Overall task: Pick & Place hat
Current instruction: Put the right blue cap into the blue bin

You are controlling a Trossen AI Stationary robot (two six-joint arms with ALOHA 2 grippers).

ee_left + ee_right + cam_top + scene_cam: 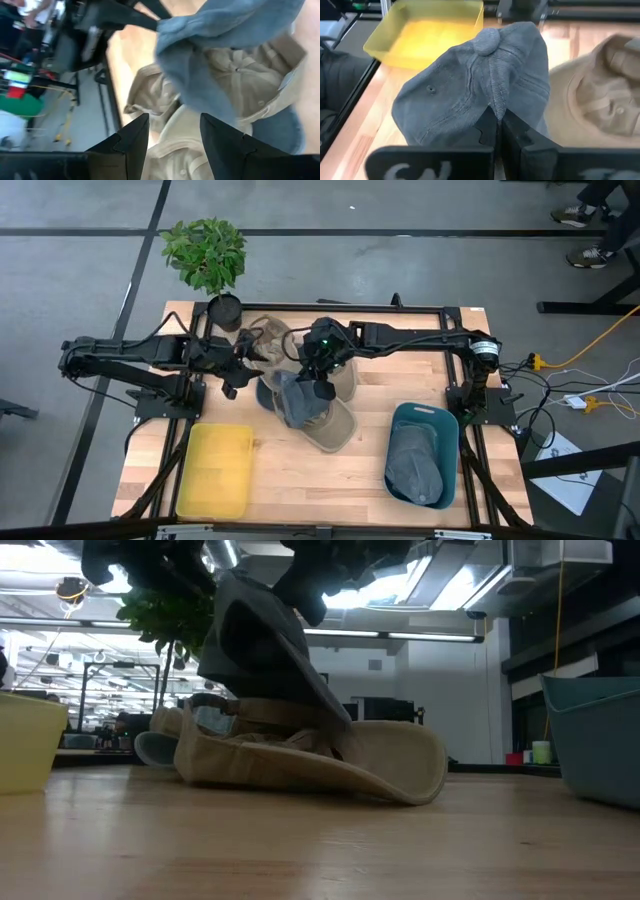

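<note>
A: Left gripper (243, 366)?
B: Jaws apart, empty, beside the tan hats (268, 340).
A: Right gripper (318, 376)?
B: Jaws pinched on grey cap (296, 402), lifted over the pile mid-desk (310, 475). Teal bin (440, 420) at the right.

- The grey cap (470, 85) was soft matt cloth with stitched seams.
- The tan hat (330, 765) was cloth.
- The table (300, 470) was smooth pale wood.

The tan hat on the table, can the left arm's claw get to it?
Probably yes. The left claw sits open right beside the tan hat, with nothing between them. The gray cap is pinched in the right claw and lifted above it, though it hangs close overhead.
</note>
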